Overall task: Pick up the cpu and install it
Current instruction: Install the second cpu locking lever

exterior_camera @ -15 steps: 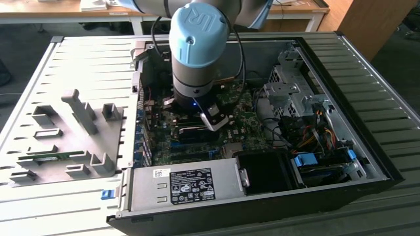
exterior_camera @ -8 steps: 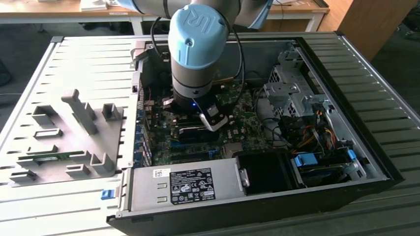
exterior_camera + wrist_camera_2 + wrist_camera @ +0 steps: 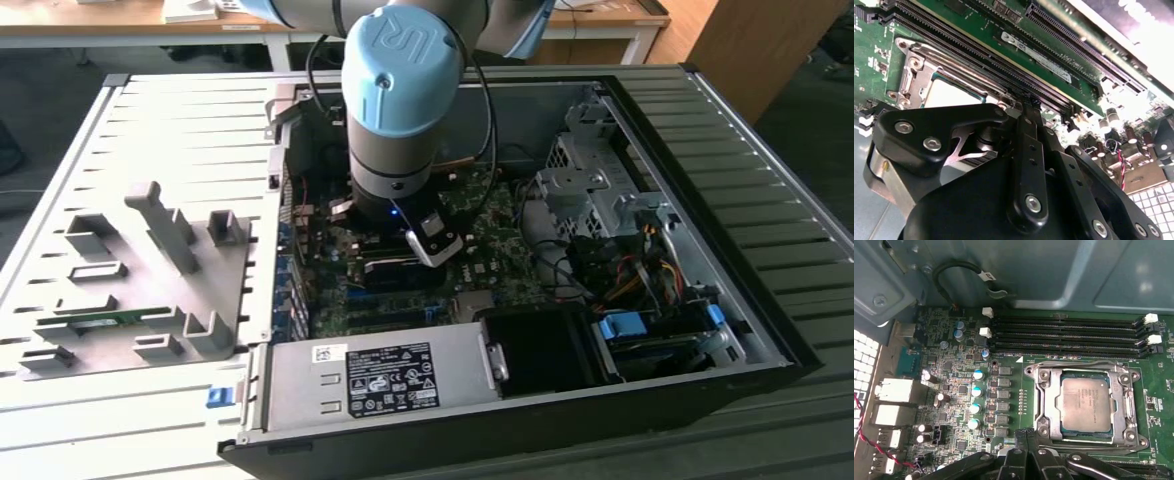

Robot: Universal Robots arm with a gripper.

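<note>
The cpu (image 3: 1085, 403) lies flat inside the socket (image 3: 1040, 405) on the green motherboard (image 3: 954, 365), so it looks already put in place. The hand (image 3: 1026, 432) hovers just beside the socket, its fingers (image 3: 1029, 130) pressed together and holding nothing, maybe because the chip no longer needs carrying.

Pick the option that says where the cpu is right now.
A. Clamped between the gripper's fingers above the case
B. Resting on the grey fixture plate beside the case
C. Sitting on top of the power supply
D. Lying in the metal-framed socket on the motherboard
D: in the first wrist view the cpu lies flat inside the socket, apart from the gripper beside it.
</note>
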